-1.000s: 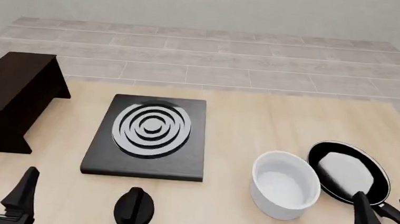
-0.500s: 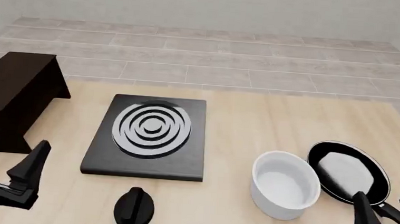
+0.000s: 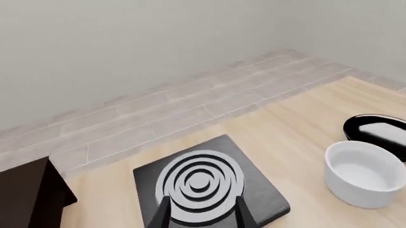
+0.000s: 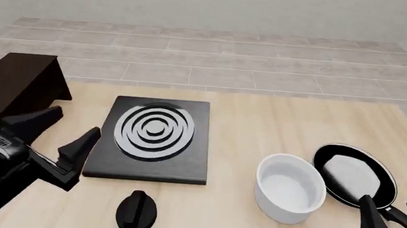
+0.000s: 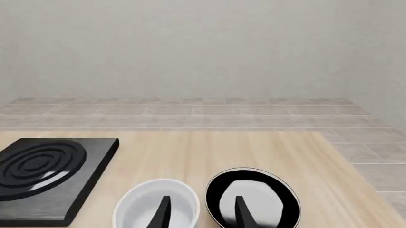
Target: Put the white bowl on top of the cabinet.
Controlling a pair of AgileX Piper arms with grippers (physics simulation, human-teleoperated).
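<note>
Our left gripper hangs spread and empty by the cabinet, the right gripper likewise spread—we should straddle the white bowl rim squarely beside the frying pan.

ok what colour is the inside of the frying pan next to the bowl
Whitish-grey inside, with a black rim: the frying pan beside the white bowl shows best in the front view.

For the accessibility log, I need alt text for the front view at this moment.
The white bowl sits on the wooden table beside a black frying pan, untouched. The left gripper, open, hangs near the stove plate and dark cabinet. The right gripper is open at the lower edge.
</note>
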